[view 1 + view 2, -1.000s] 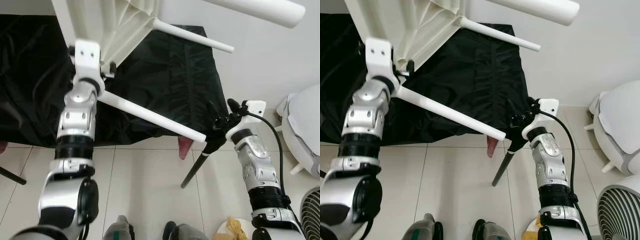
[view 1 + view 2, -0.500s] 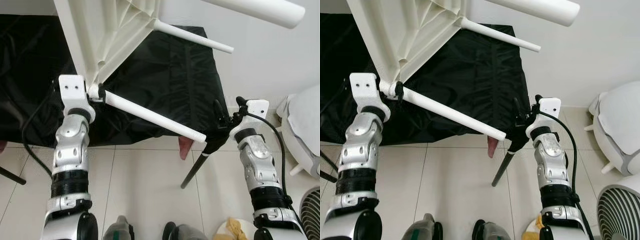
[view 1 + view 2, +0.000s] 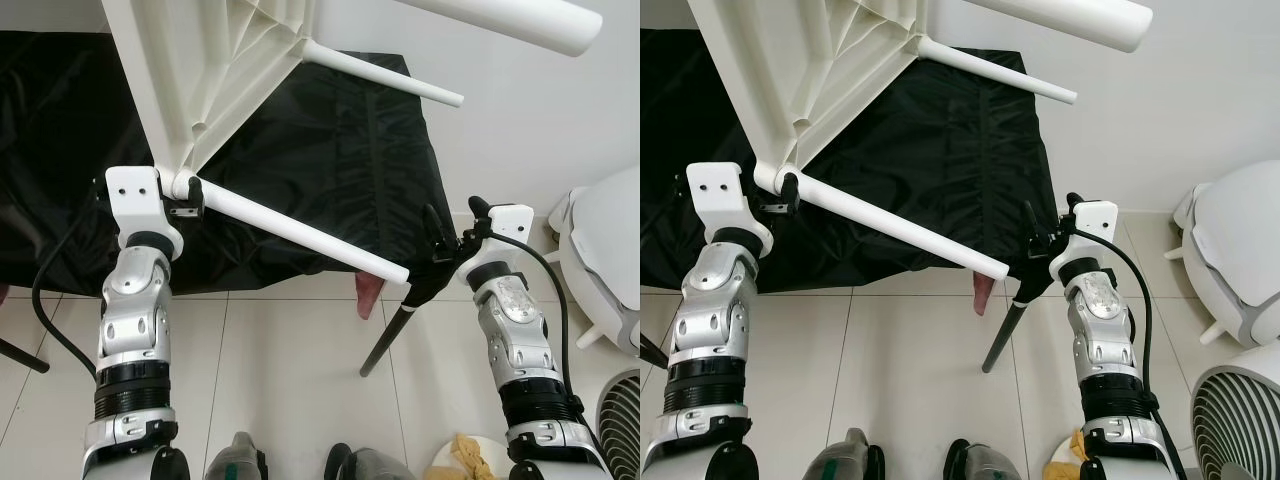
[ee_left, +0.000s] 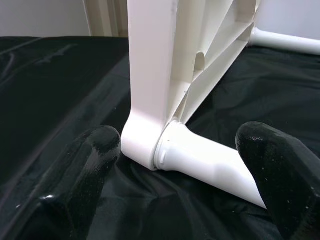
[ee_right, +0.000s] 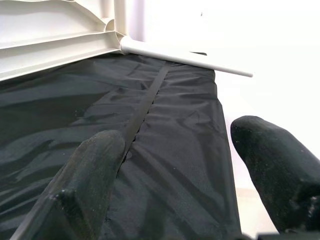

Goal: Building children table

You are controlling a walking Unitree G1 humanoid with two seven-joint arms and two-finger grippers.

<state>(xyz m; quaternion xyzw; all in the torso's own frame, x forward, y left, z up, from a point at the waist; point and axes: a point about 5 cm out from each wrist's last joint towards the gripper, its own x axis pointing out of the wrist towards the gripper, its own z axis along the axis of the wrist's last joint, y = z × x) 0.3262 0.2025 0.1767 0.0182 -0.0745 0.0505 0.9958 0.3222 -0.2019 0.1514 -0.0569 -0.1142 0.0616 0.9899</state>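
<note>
**Seat the near leg squarely before you let the frame rest**

Your left gripper (image 4: 170,165) sits at the white table frame's (image 3: 215,70) corner socket, near the front-left part of the black-covered table (image 3: 330,170). Its 2 black fingers (image 4: 82,170) stand wide, 1 on each side of the joint where the near leg (image 3: 300,232) enters the socket, and I cannot see either pad pressing the plastic. Judging from that, the step in hand looks like fitting or checking this leg.

To do it well, close on the thick collar of the leg, not on the thin rib of the frame, and keep the wrist in line with the leg so any turn or push runs straight into the socket. The frame stands tilted on its edge above the cloth, so it may tip or slide on the slippery fabric; press gently.

Your right gripper (image 3: 452,228) hovers at the table's front-right corner, jaws wide and holding nothing, close beside the leg's free end. You could bring it under that free end to steady it.

Count:
- 1 white table frame
- 3 white legs in view: the near leg, the far leg (image 3: 385,76), and the top leg (image 3: 510,20) at the top edge of the head views
- 1 black-covered table
- 2 grippers
</note>
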